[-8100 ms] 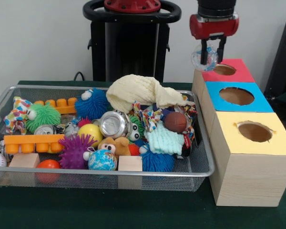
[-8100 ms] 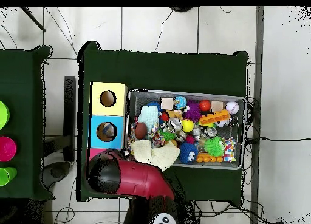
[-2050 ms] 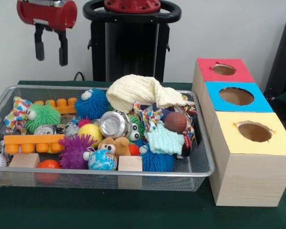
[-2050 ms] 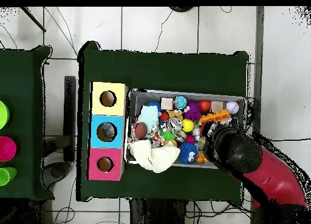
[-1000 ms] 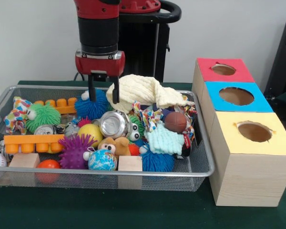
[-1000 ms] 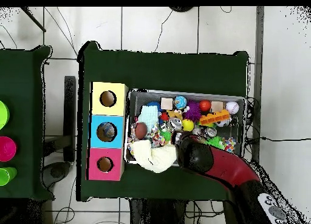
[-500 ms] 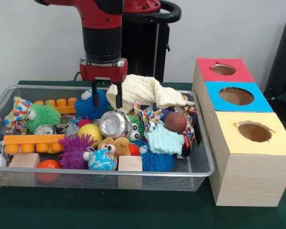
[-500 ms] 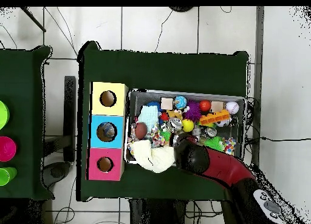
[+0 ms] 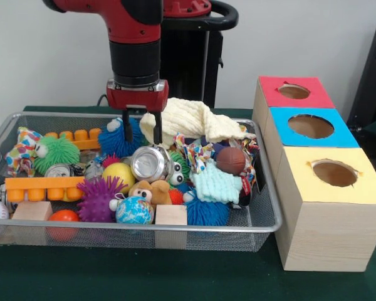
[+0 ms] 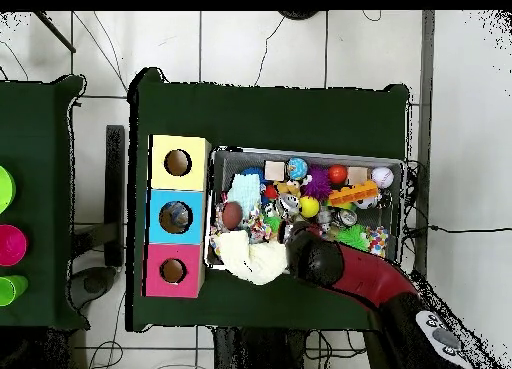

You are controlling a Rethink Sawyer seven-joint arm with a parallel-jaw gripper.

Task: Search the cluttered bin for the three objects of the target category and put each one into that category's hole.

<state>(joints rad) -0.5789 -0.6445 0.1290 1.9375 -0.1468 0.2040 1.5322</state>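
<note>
- Hanging over the far middle of the wire bin (image 9: 272, 207), the gripper (image 9: 141, 135) has its two black fingers (image 9: 157, 133) spread apart with nothing between them.
- One finger sits against the blue spiky ball (image 9: 120, 135) with googly eyes; the other is at the edge of the cream knitted cloth (image 9: 187, 121).
- Just below the fingertips lies a crushed silver can (image 9: 149, 163), tilted with its end facing the camera.
- Around the can sit a yellow ball (image 9: 120, 174), a purple spiky ball (image 9: 98, 198), a globe ball (image 9: 134, 210), a small brown football (image 9: 230, 160) and a pale green knitted piece (image 9: 216, 182).
- Beside the bin stand three boxes, each with a round hole on top: the red box (image 9: 308, 93) farthest, the blue box (image 9: 338, 133) between, the yellow box (image 9: 363, 188) nearest.
- From overhead, the red arm (image 10: 370, 280) covers the bin's near edge beside the cream cloth.
</note>
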